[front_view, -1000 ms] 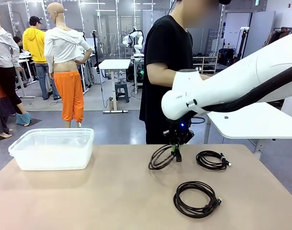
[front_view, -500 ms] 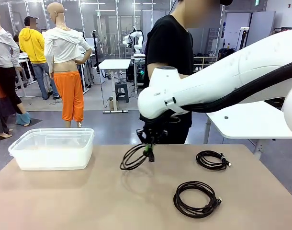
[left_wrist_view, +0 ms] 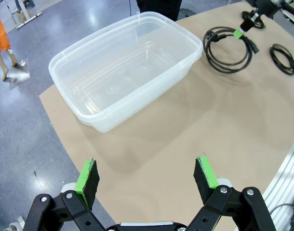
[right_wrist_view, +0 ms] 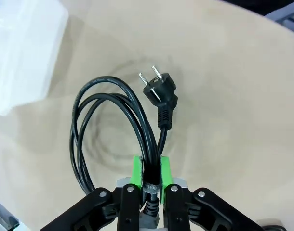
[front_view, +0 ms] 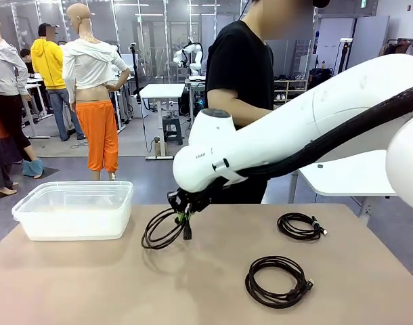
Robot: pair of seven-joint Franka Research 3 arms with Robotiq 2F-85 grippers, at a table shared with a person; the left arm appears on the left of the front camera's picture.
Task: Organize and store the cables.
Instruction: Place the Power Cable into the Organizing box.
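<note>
- tub: translucent plastic, smooth, glossy
- table: tan top, matt, smooth
- held cable: black rubbery sheath, slight sheen; plug matt black plastic, shiny metal pins
- right arm shell: white, glossy plastic
- left gripper pads: green, matt, rubbery

Bright, even light; soft shadows

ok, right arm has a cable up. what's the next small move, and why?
Probably set it down on the table, short of the clear plastic bin. The right hand is shut on the coiled power cable, which dangles over the table, short of the bin, and the bin looks empty.
</note>
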